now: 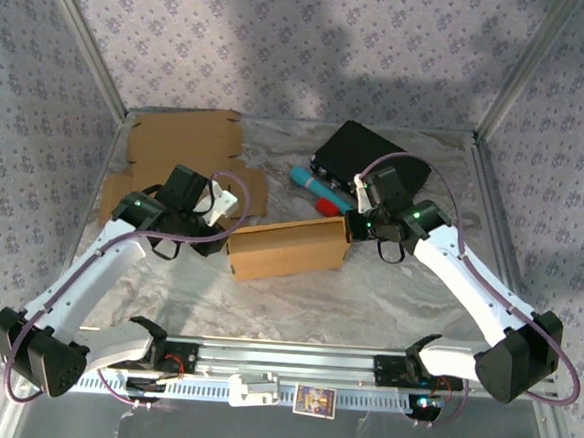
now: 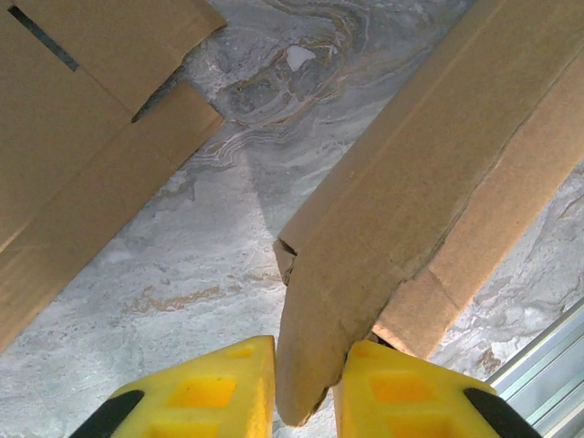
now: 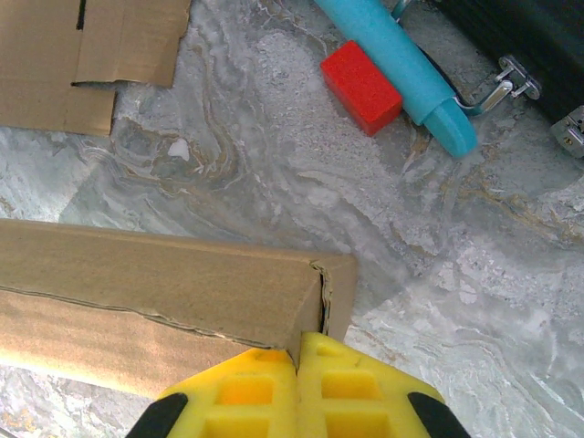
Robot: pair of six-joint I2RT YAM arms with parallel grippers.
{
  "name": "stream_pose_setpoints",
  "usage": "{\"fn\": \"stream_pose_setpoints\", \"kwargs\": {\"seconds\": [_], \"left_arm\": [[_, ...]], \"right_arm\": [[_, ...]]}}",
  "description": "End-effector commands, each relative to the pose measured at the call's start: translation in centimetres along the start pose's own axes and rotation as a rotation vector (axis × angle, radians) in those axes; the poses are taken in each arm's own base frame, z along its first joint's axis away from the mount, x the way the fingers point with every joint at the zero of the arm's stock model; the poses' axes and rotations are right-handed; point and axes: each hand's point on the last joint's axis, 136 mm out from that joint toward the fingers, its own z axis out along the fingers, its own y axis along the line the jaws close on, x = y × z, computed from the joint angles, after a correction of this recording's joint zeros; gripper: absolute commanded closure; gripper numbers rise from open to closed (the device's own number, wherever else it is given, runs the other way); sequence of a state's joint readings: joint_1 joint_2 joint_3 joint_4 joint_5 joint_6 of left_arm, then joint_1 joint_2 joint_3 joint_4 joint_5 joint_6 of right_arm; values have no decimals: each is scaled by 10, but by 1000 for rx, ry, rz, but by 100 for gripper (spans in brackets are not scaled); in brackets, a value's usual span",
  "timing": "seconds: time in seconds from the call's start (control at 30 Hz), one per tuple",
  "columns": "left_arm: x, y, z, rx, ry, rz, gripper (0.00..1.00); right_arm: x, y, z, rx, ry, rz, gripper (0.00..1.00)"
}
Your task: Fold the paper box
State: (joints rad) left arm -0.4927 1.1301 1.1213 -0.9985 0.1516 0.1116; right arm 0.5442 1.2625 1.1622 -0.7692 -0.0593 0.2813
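Observation:
The paper box (image 1: pixel 288 247) is a long brown cardboard box lying across the middle of the marble table. My left gripper (image 1: pixel 230 215) is at its left end. In the left wrist view the box (image 2: pixel 429 164) has an end flap hanging down between the yellow fingers (image 2: pixel 219 388), and my left gripper (image 2: pixel 310 351) is closing on that flap. My right gripper (image 1: pixel 355 223) is at the right end. In the right wrist view my right gripper (image 3: pixel 298 351) is shut on a thin cardboard edge at the corner of the box (image 3: pixel 155 274).
A flat cardboard sheet (image 1: pixel 181 151) lies at the back left. A black case (image 1: pixel 372 154) stands at the back right, with a teal cylinder (image 1: pixel 319 186) and a red block (image 1: pixel 329 208) in front of it. A metal rail (image 1: pixel 282 364) runs along the near edge.

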Motion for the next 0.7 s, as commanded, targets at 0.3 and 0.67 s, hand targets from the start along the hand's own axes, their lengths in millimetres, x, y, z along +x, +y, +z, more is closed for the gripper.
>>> {"fn": "stream_pose_setpoints", "kwargs": {"seconds": [0.3,0.67], "left_arm": [[-12,1,-10,-5,-18,-28,100],[-18,-9,-8,34,13,-284,100]], "right_arm": [[13,-4,1,26,64,27,100],[13,1,4,40,66,31,100]]}}
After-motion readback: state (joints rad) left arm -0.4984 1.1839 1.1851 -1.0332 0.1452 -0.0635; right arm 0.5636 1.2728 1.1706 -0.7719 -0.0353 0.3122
